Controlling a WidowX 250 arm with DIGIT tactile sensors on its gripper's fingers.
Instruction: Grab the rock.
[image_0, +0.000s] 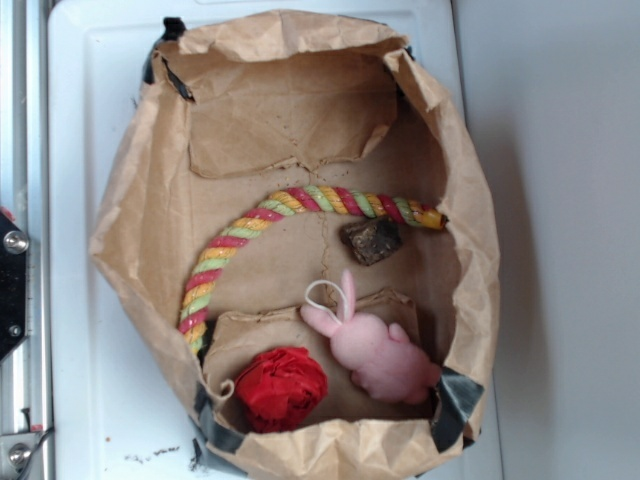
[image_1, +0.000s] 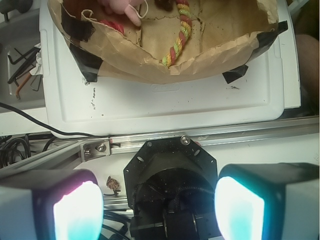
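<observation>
- The crumpled brown paper bag (image_0: 150, 230), open-topped, lies on the white plastic tray (image_0: 90, 120).
- The small dark brown rough rock (image_0: 371, 241) sits inside the bag near its middle, just under the striped braided rope arc (image_0: 240, 232) at its 3 o'clock end.
- The pink plush bunny (image_0: 377, 355) lies at 6 o'clock from the rock.
- The red wrinkly ball (image_0: 283, 388) rests at 8 o'clock from the bunny, just beside it.
- In the wrist view, the gripper (image_1: 159, 207) is outside the bag, with the tray's edge between them.

The gripper (image_1: 159, 210) has two grey fingers (image_1: 75, 205) with glowing pads, cyan tinged pink, and beyond it, seen between them, is a black octagonal base (image_1: 170, 172) with screws at the metal rail.
</observation>
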